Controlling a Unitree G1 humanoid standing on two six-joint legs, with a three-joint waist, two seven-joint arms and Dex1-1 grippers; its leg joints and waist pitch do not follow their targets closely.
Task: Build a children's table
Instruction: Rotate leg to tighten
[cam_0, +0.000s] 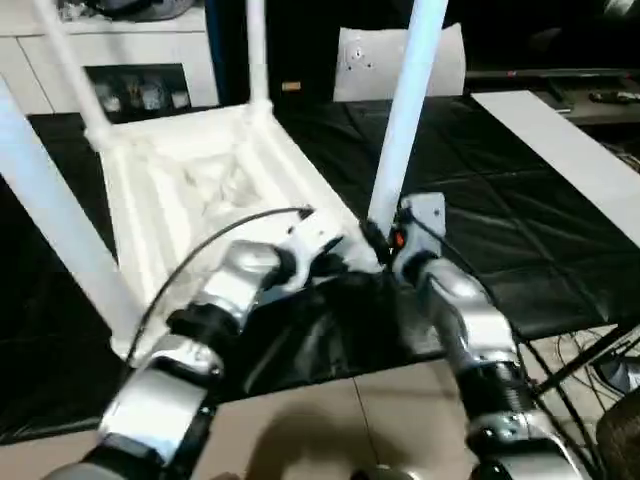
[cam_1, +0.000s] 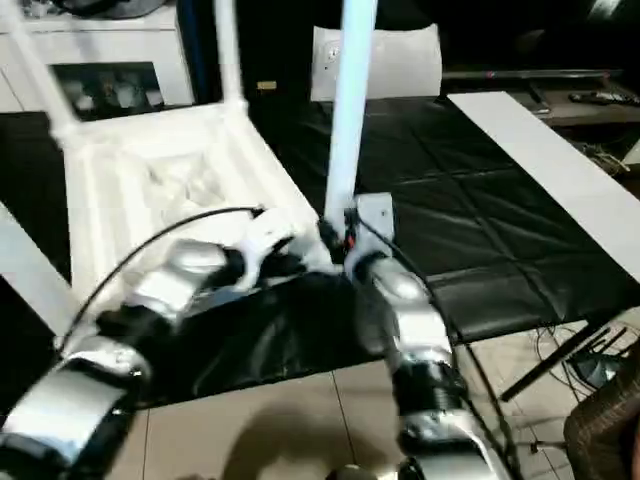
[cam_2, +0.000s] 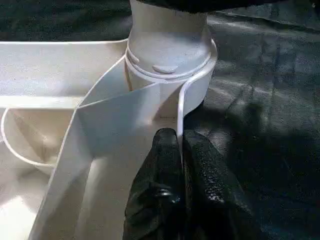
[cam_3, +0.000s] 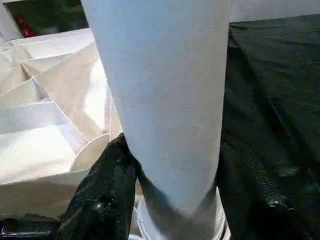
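Between our two sets of fingers, the children's table lies upside down on the black counter. All four legs appear seated. Right fingers clamp the near leg; left fingers pinch the rim wall together. Uprighting remains.

The table top is all white, and its legs are white too. It lies on a black cover with a grid of fold creases. The fingers of the hands are black. The robot's arms are shiny silver. The floor is pale beige.
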